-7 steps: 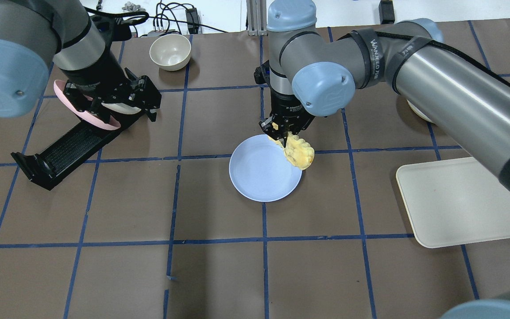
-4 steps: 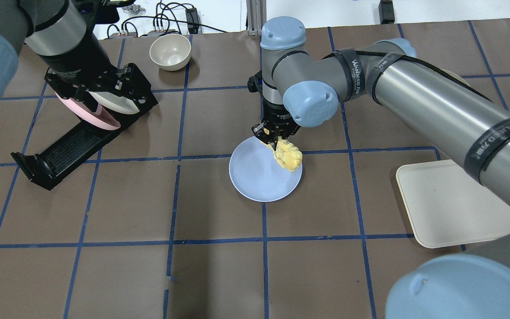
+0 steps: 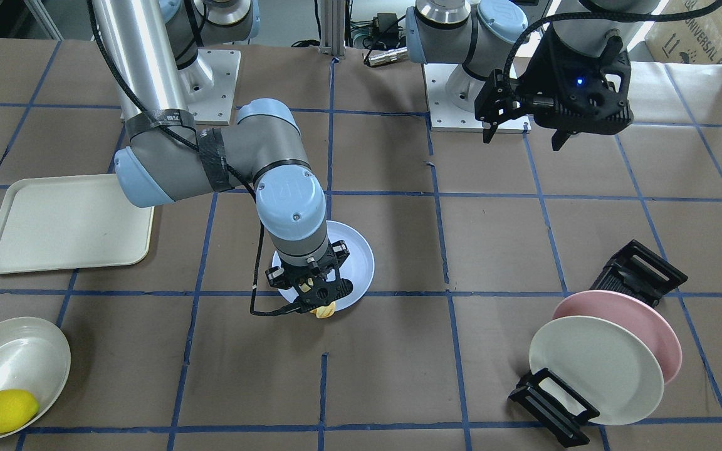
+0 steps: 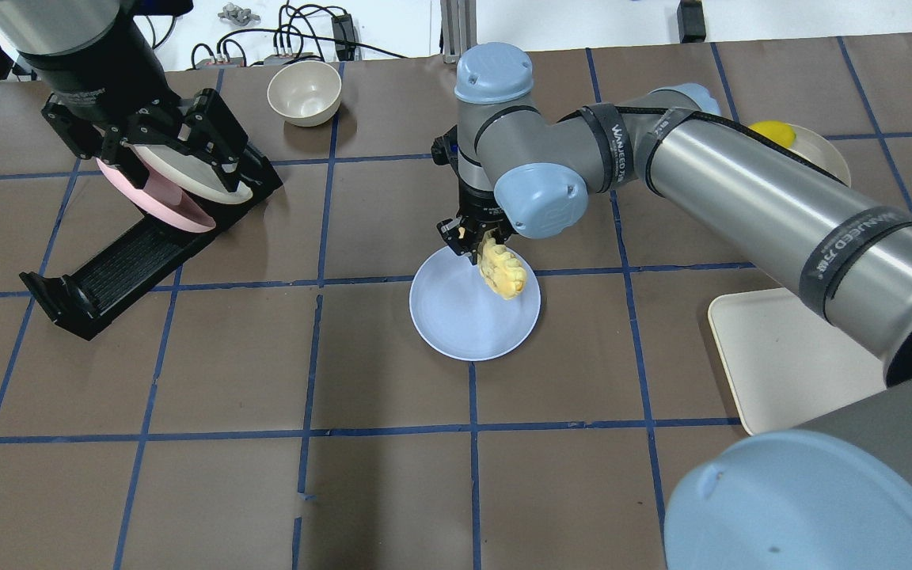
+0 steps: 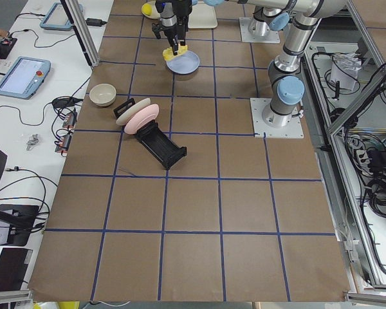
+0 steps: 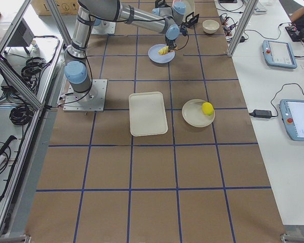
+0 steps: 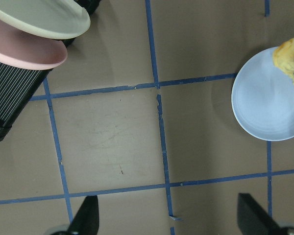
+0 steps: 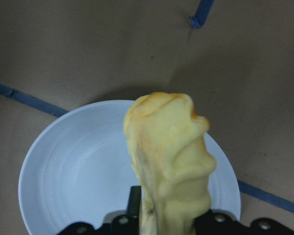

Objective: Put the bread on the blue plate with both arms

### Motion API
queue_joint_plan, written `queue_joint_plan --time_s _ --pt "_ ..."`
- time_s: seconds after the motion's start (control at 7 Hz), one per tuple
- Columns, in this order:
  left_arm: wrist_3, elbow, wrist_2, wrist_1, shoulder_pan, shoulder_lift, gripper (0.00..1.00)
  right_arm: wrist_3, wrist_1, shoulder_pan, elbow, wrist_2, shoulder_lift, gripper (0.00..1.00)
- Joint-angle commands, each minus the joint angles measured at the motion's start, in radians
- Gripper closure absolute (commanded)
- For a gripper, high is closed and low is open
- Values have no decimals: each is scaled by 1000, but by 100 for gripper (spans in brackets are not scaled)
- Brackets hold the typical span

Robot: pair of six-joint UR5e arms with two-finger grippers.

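My right gripper is opening to let go of the bread, a pale-yellow ridged roll hanging from its fingers over the far-right part of the blue plate. In the right wrist view the bread hangs above the plate; I cannot tell whether they touch. In the front view the gripper hides most of the bread at the plate's near rim. My left gripper is open and empty, raised above bare table beside the plate rack, far to the plate's left. Its spread fingertips show in the left wrist view.
A black rack at the far left holds a pink plate and a cream plate. A cream bowl stands at the back. A cream tray lies at the right. A lemon sits in a shallow bowl.
My right gripper has carried the bread left, from the plate's right rim to over the plate. My left arm has risen, still open.
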Motion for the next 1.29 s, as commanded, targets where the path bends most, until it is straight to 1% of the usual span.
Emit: queue_joint_plan --time_s 0.0,0.14,0.29,0.43,0.57,0.71,0.86,1.0,1.14 --pt "-59 -1 -13 9 -2 -18 0 1 -11 2 -4 -5 -3 0" --pt "-137 -12 -1 0 -8 -25 0 -1 -11 2 -9 -6 -3 0" --pt "-153 -24 -4 3 -11 -24 0 -10 -2 -4 -9 -8 -17 0" --pt "-241 -23 -14 9 -17 -25 0 -14 3 -14 6 -12 -44 0" --pt "-290 -23 -14 9 -21 -28 0 -19 6 -27 9 -52 -67 0" --pt "-282 -23 -16 45 -25 -27 0 -42 38 -38 11 -66 -108 0" --pt "-254 -29 -10 59 -23 -25 0 -71 66 -87 9 -57 -147 0" --pt "-148 -32 -1 60 -17 -16 0 -74 181 -144 6 -42 -220 0" --pt "-112 -40 -14 60 -3 -1 0 -108 304 -212 6 -49 -303 0"
